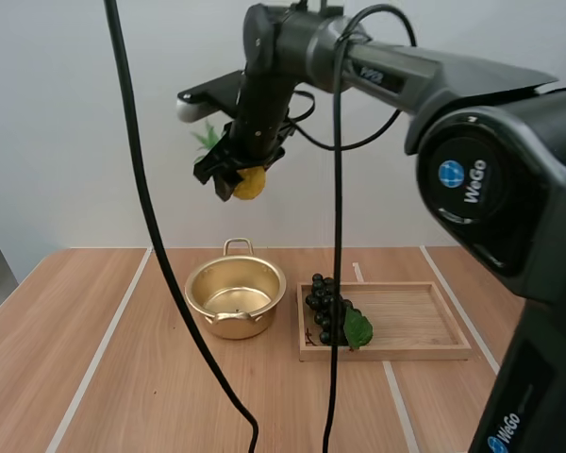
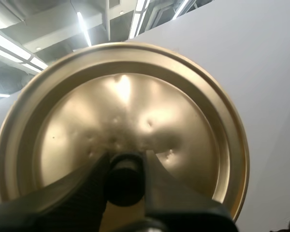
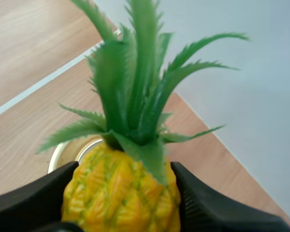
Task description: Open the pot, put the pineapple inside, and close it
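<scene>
Where the wooden table (image 1: 94, 321) spreads across the high view, the right arm (image 1: 472, 142) arches in from 3 o'clock, high above the surface. A wooden tray (image 1: 410, 326) lies flat on the table, just beside the gold pot (image 1: 236, 300) at the pot's 3 o'clock. The pot stands upright and open near the table's middle, one handle toward 12 o'clock.

The lid (image 2: 121, 106) is off the pot. In the left wrist view its round gold face is turned to the camera, and the left tool (image 2: 125, 166) is clamped on the lid's dark knob (image 2: 125, 181), one finger on each side.

A bunch of dark grapes (image 1: 323, 304) with a green leaf lies at the tray's 9 o'clock end.

The pineapple (image 1: 252, 185) hangs in the air well above the pot's rim. The right tool (image 1: 238, 179) pinches its yellow body from both sides, and its green crown points away toward 10 o'clock. In the right wrist view the pot's rim shows below the fruit.
</scene>
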